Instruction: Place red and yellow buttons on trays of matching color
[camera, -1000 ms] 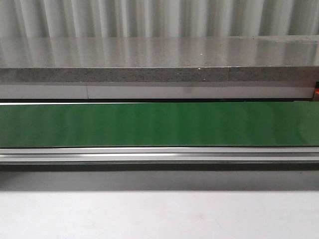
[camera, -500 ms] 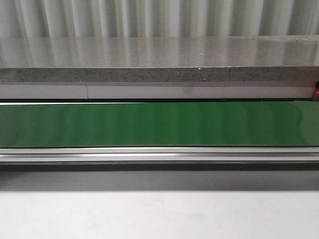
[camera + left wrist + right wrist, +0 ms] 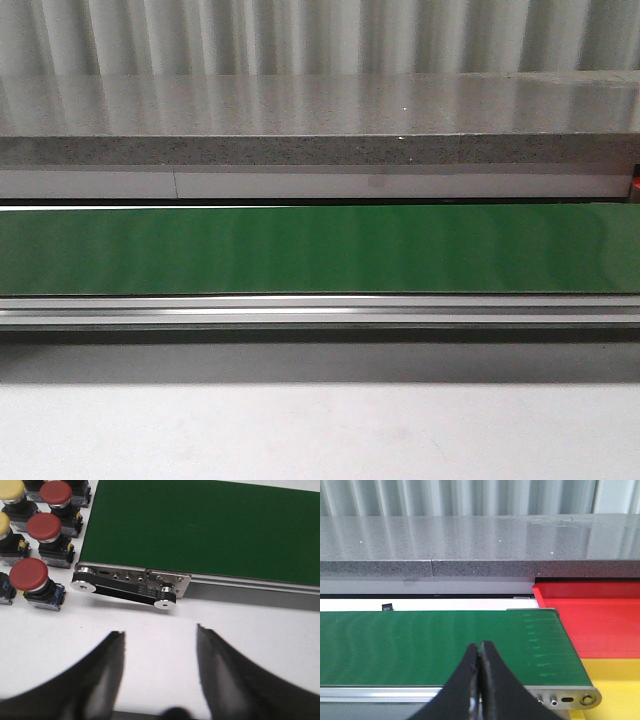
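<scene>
Your left gripper (image 3: 159, 635) is spread wide over bare table, with the red buttons (image 3: 29, 575) and yellow buttons (image 3: 11, 490) off beside the green belt's (image 3: 210, 525) end. Right gripper (image 3: 480, 652) is pressed together, holding nothing, red tray (image 3: 590, 615) and yellow tray (image 3: 615, 680) just past the belt's other end

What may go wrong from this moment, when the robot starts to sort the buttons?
1. The red buttons and yellow buttons stand tightly packed, so the open left pincer may knock a neighbour while taking one.
2. The right pincer is shut and hangs over the green belt; it must open before any grasp.
3. The red tray and yellow tray touch, so a button dropped near their border may land on the wrong colour.
</scene>
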`<state>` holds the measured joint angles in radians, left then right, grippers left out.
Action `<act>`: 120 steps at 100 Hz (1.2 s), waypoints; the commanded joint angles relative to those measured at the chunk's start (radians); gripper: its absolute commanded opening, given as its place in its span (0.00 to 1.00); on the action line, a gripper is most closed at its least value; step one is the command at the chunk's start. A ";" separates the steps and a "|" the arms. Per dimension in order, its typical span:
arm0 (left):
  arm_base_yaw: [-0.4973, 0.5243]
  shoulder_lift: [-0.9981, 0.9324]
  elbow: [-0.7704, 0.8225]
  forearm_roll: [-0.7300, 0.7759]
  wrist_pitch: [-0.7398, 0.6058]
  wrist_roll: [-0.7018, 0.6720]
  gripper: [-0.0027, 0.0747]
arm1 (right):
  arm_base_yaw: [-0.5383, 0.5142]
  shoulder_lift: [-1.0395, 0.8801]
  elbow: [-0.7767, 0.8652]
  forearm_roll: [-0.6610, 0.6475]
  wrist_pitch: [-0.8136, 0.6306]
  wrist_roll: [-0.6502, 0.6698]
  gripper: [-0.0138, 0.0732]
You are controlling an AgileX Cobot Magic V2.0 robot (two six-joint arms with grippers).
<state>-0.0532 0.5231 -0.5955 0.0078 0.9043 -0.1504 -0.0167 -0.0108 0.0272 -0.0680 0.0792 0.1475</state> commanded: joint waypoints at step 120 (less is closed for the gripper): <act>0.363 0.547 -0.043 0.266 -0.346 -0.507 0.88 | -0.004 -0.015 0.001 -0.010 -0.087 -0.004 0.08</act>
<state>0.2877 1.0421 -0.6016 0.2614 0.6442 -0.6518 -0.0167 -0.0108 0.0272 -0.0680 0.0792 0.1475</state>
